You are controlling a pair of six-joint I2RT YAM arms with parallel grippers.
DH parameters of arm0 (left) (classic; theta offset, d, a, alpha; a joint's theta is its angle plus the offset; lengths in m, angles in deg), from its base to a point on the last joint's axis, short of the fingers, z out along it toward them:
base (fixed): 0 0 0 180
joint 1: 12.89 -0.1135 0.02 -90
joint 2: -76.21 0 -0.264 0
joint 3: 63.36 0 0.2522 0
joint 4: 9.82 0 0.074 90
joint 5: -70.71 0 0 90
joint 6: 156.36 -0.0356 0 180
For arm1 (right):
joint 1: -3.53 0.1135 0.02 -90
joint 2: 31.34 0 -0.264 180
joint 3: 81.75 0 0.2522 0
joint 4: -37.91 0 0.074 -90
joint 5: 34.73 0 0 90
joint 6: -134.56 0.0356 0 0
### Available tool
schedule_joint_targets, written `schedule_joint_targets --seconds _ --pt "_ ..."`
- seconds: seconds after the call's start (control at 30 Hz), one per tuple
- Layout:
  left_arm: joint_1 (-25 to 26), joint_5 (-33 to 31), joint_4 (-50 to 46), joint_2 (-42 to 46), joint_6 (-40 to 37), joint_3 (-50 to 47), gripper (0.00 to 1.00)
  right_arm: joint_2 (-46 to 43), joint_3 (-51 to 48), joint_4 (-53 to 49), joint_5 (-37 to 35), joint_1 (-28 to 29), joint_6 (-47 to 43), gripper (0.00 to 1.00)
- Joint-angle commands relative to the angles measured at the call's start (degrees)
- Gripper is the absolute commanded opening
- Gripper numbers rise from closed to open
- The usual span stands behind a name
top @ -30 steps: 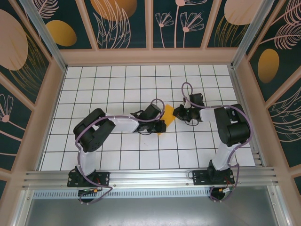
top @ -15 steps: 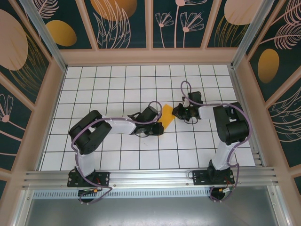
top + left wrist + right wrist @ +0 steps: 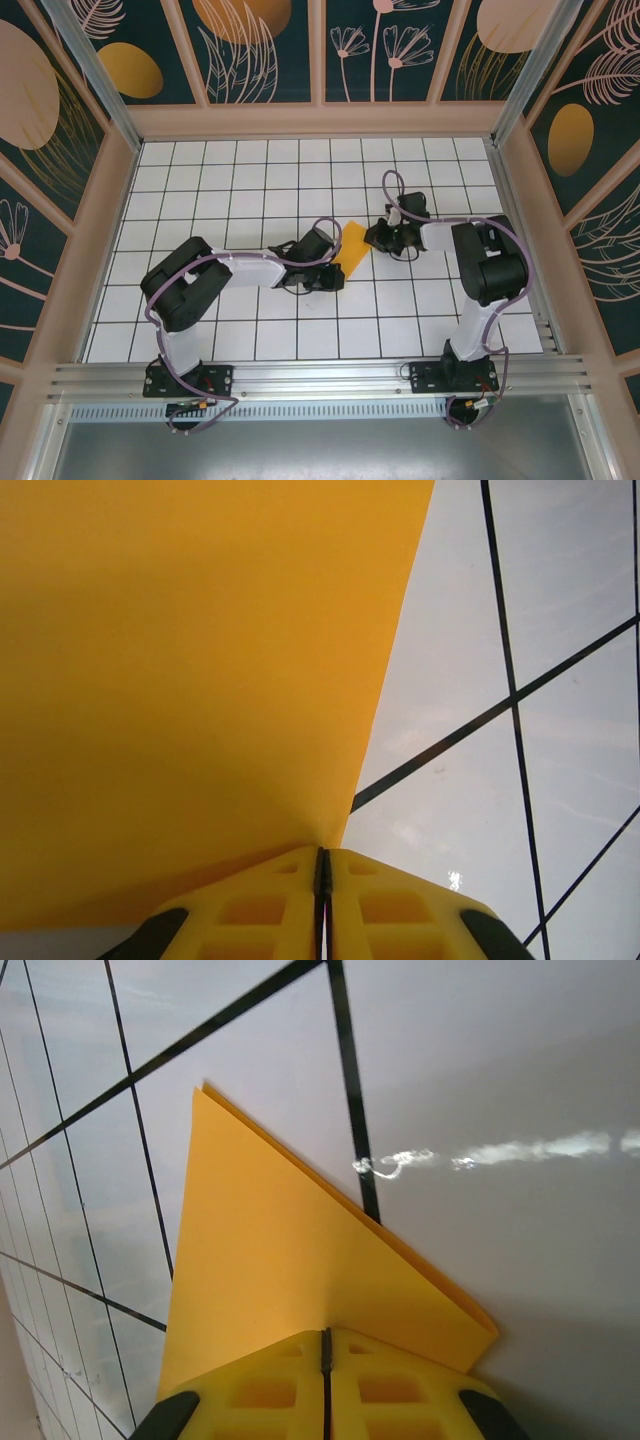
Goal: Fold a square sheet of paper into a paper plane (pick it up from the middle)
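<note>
The right gripper (image 3: 325,1337), jaws pressed together, pinches the folded orange-yellow paper sheet (image 3: 352,243) near the frame's centre, with the left gripper's fingers at the sheet.

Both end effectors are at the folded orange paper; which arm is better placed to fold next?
Right, probably. The right end effector is shut on the doubled edge of the folded orange-yellow paper sheet, its free corner in sight; the left end effector is at a broad flap blocking its camera, so it suits anchoring.
</note>
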Motion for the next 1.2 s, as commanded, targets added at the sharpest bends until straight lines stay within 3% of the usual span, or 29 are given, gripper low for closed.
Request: schedule_joint_targets --seconds 0.0,0.13,0.3,0.43,0.57,0.67,0.77,1.0,1.17 --pt "0.6 -3.9 -6.6 2.0 -1.5 3.4 0.12 4.9 1.3 -4.4 -8.3 2.2 -3.4 0.06" --pt "-0.7 -11.0 -7.8 4.6 -1.8 7.1 0.16 4.2 5.8 -6.8 -8.5 3.3 -7.5 0.07" --pt "-5.9 -16.4 -7.0 10.2 -0.6 5.3 0.28 3.4 12.6 -10.4 -11.7 5.5 -9.9 0.11" --pt "-9.5 -18.3 -6.1 13.4 -0.5 2.0 0.39 0.3 13.7 -13.3 -21.0 9.6 -5.2 0.25" --pt "-11.6 -20.5 -5.2 15.0 -0.2 -1.2 0.51 0.0 14.0 -17.3 -32.3 14.5 1.7 0.35" --pt "-13.0 -19.7 -3.3 16.0 0.6 -3.6 0.59 0.5 13.9 -17.8 -36.7 16.3 5.3 0.41" --pt "-13.9 -18.9 -1.5 17.4 1.2 -5.7 0.69 2.0 14.9 -17.5 -37.4 16.5 5.9 0.46" --pt "-15.3 -19.4 -0.1 20.4 1.6 -9.1 0.85 8.2 21.1 -19.8 -35.8 17.6 1.9 0.47" --pt "-16.1 -21.2 -0.1 22.5 1.7 -10.7 0.92 12.0 23.1 -18.3 -30.8 19.5 -9.6 0.46"
